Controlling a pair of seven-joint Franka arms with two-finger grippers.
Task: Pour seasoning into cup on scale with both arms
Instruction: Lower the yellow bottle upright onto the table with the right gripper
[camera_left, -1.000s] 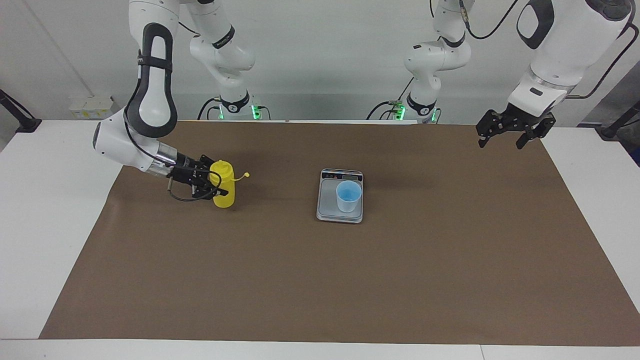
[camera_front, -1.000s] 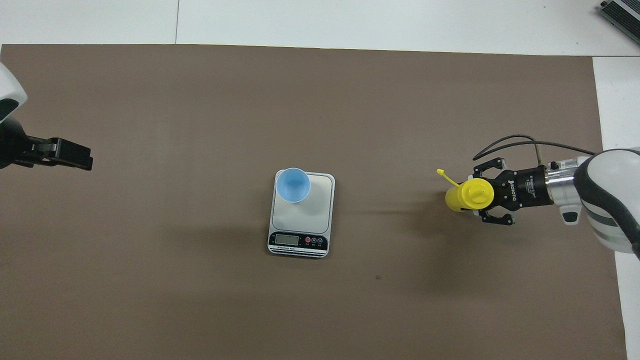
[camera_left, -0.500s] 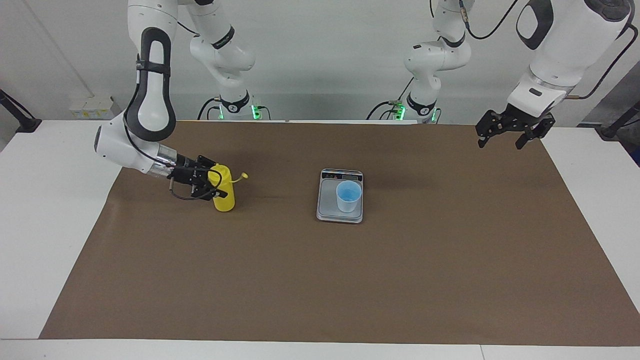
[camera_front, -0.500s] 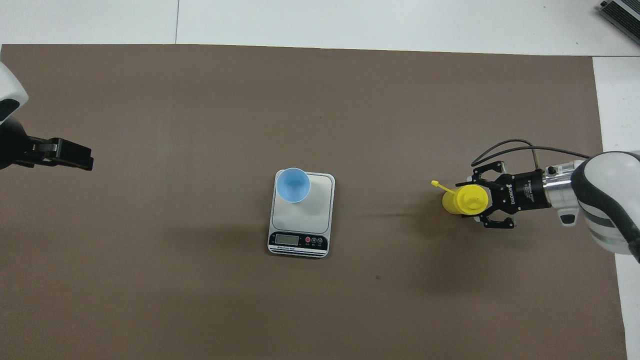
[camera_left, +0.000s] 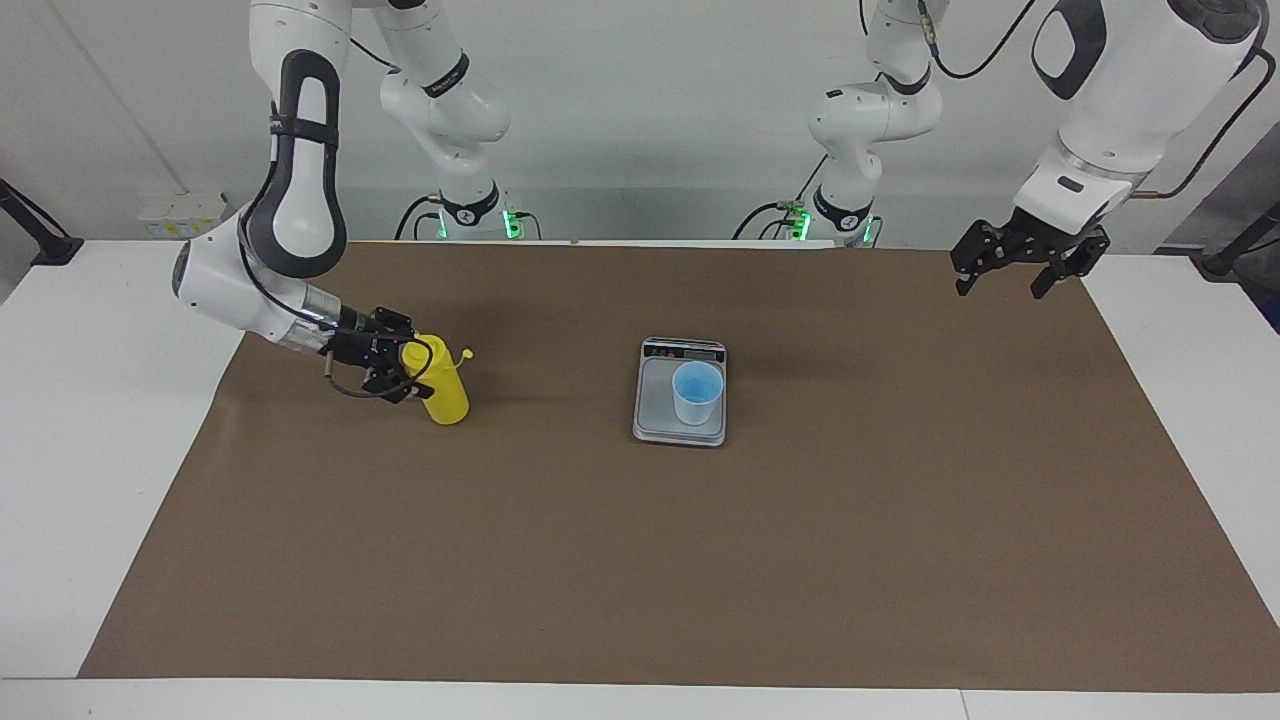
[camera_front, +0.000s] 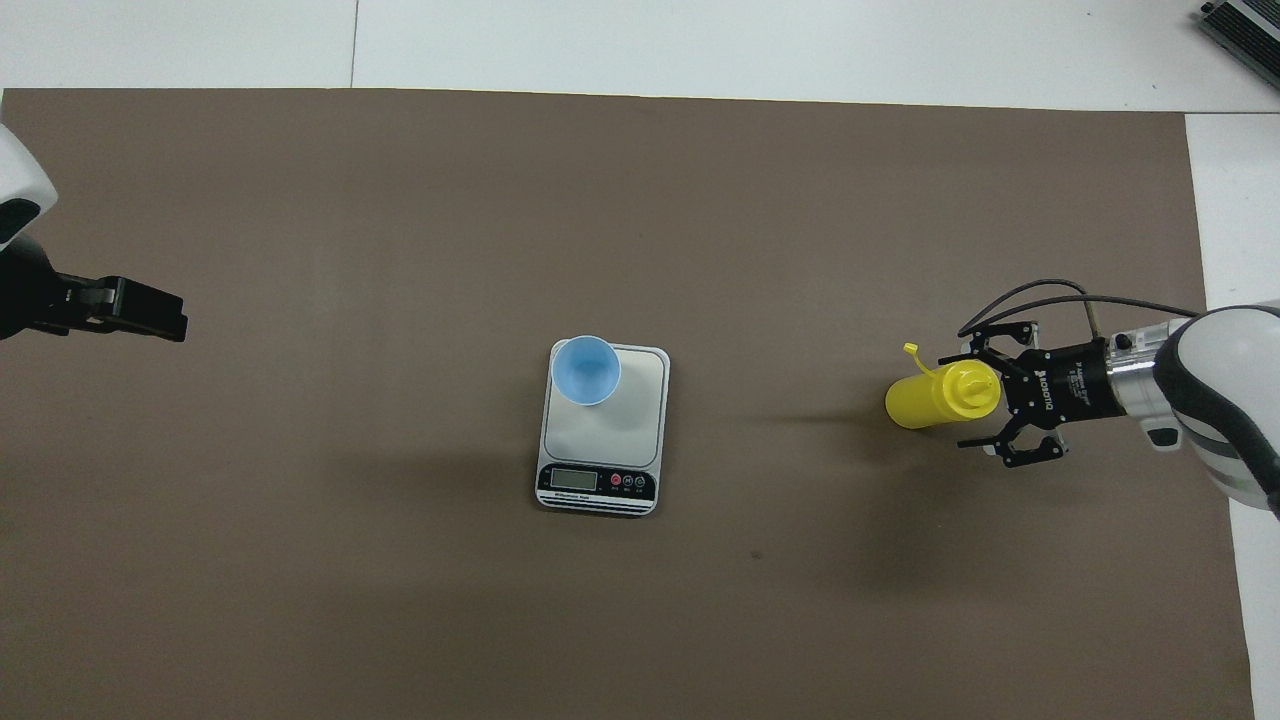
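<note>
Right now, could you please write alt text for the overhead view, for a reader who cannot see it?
A blue cup stands on a silver scale in the middle of a brown mat. Toward the right arm's end, the open right hand is beside a tilted yellow seasoning bottle. The left hand waits over the mat's other end.

- A brown paper sheet covers most of the white table, leaving bare white margins at both ends and along the edge farthest from the robots.
- A pale wall outlet box sits low on the wall at the right arm's end, just past the table edge.
- A dark grey ribbed device shows only partly at the corner of the overhead view, lying on the white surface past the sheet's farthest edge, at the right arm's end.
</note>
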